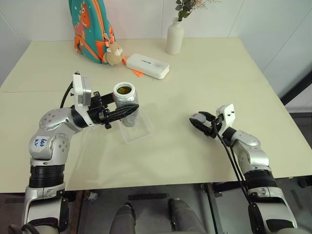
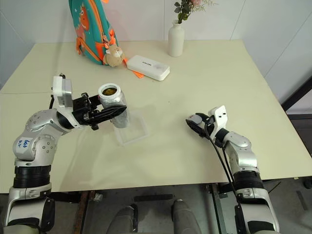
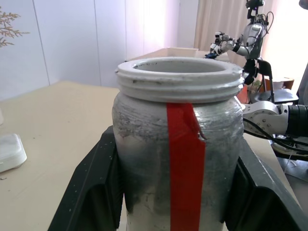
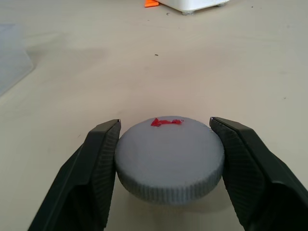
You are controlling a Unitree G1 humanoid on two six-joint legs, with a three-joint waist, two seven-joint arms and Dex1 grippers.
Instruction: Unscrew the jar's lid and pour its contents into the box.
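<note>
Cream table [image 1: 204,87] bearing backpack [image 1: 90,27], plush toy [image 1: 113,54], white case [image 1: 147,66], vase [image 1: 174,36], clear box [image 1: 136,130], grey lid [image 4: 169,156].

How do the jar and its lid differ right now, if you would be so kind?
The jar is held off the table, upright and open, in the left gripper; the lid rests flat on the table between the right gripper's fingers. The jar is tall, the lid squat. Both carry red marks.

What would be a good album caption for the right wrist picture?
Grey lid with a red mark resting on the table between the right gripper's fingers.
</note>
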